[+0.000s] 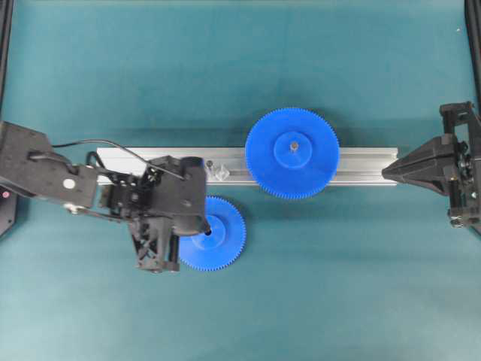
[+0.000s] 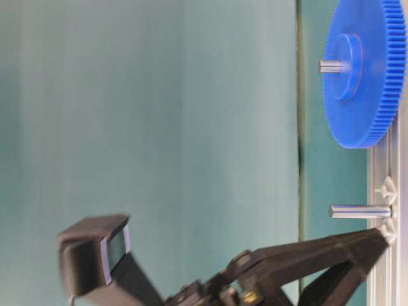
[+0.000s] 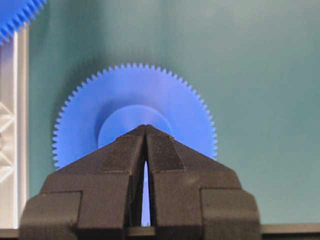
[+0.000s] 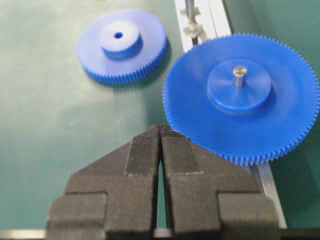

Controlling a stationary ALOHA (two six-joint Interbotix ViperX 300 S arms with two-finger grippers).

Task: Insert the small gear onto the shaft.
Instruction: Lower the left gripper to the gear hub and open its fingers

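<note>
The small gear [image 1: 224,235] lies flat on the green mat just in front of the rail, hub up, its dark centre hole showing in the right wrist view [image 4: 118,35]. My left gripper [image 1: 204,225] hovers over its hub [image 3: 131,117], jaws shut with nothing between them [image 3: 145,127]. The shaft [image 1: 210,164] stands bare on its clear base [image 1: 221,171] on the rail, close behind the small gear; it also shows as a grey pin [image 2: 359,211]. My right gripper [image 1: 385,172] is shut and empty at the rail's right end [image 4: 160,128].
The silver aluminium rail [image 1: 361,164] runs across the middle of the mat. A larger blue gear [image 1: 291,153] sits on a second pin [image 4: 239,75] on the rail, right of the shaft. Black frame posts stand at the far left and right edges.
</note>
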